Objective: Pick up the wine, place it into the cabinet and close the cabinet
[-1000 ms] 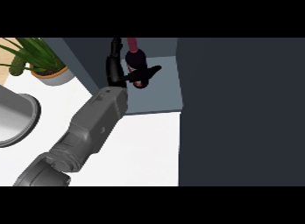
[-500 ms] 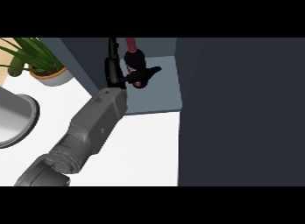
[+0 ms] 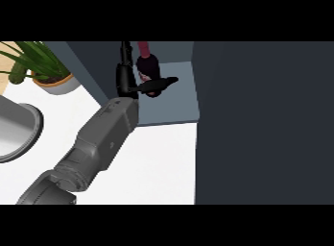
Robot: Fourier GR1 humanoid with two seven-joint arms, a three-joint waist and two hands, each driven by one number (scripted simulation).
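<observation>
The wine bottle, dark with a reddish neck, stands inside the open cabinet on its blue-grey shelf. My left hand reaches into the cabinet just left of the bottle. Its fingers run straight up along the bottle's left side, and the thumb sticks out to the right across the bottle's near side. The fingers are not curled round the bottle; I cannot tell whether they touch it. My right hand does not show.
A large dark cabinet door panel fills the right half of the view. A potted plant stands at the upper left on the white counter, and a steel pot sits at the left edge.
Almost nothing has moved; the thumb sits slightly flatter than one second ago. The bottle and forearm are where they were.
</observation>
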